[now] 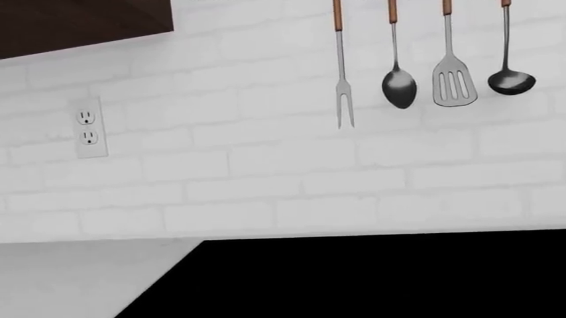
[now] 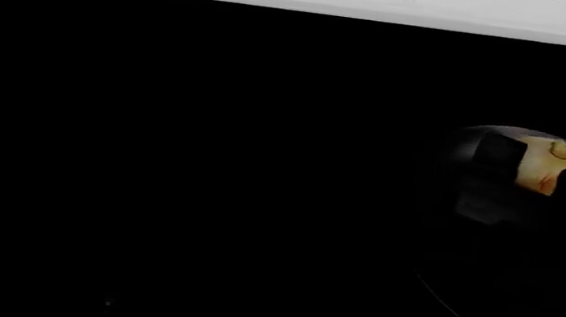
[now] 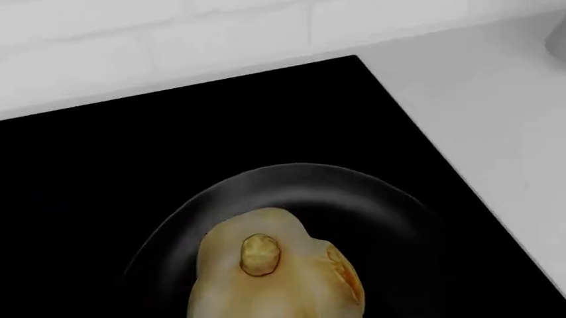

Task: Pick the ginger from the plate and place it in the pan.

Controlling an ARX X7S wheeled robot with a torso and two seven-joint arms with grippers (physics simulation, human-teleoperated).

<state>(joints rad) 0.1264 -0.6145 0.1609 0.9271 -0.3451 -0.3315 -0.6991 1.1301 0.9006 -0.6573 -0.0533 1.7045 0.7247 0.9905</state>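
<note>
Over the pan [image 3: 292, 199], the ginger [image 3: 274, 271] sits pinched between the dark fingers [image 2: 497, 156] of the right gripper [image 2: 541, 170], pale-yellow and knobbly, with a tan oval nub on top and an orange-tan patch on one side. Lumpy, matte skin. In the head view its long axis runs roughly left-right between the two fingers; whether it touches the pan floor can't be told. Pan is round, black, glossy, shallow, with a faint grey sheen on the rim, nearly lost against the flat black stovetop [image 3: 115, 146]. White brick wall [image 1: 292, 172] behind, pale smooth counter [image 3: 495, 99] alongside. Left gripper not visible. Left wrist view shows hanging metal utensils: fork [image 1: 343, 99], spoon [image 1: 399, 86], slotted spatula [image 1: 454, 83], ladle [image 1: 511, 81], plus a wall outlet [image 1: 87, 127].
</note>
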